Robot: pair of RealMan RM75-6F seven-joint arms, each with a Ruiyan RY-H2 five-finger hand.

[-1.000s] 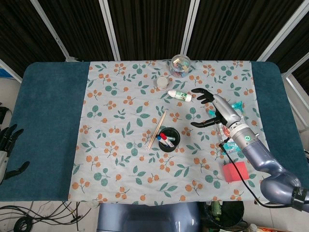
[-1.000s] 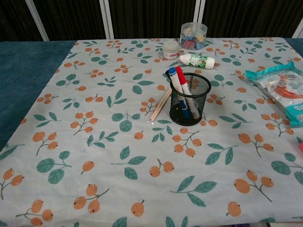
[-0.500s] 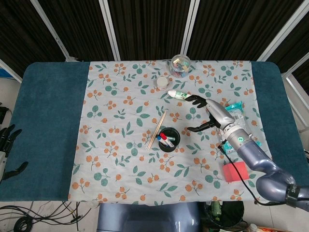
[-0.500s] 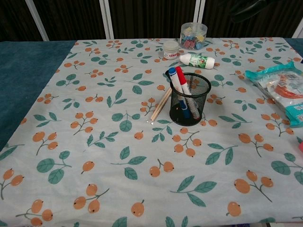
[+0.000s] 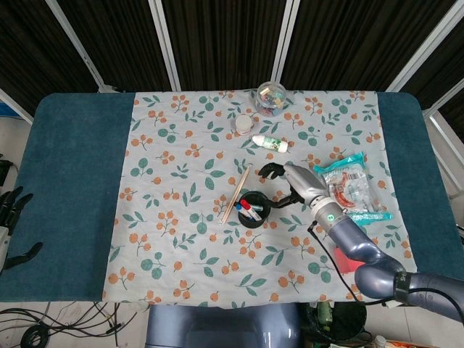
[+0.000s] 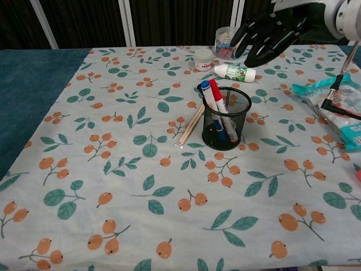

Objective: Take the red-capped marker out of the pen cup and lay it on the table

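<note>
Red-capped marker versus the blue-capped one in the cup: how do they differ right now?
The red-capped marker has a red cap, the blue-capped marker a blue one. In the chest view the red cap sits right of the blue cap and stands slightly higher. Both have white bodies, lean left, and stand caps up in the black mesh pen cup, untouched; the right hand is above, holding nothing.

2 markers (image 6: 211, 97), 1 pen cup (image 6: 227, 118), 2 wooden sticks (image 6: 191, 125).

Black mesh pen cup (image 6: 225, 117); red-capped marker (image 6: 216, 91).

Teal table (image 5: 72, 167), floral cloth (image 5: 181, 217) spread over its middle
</note>
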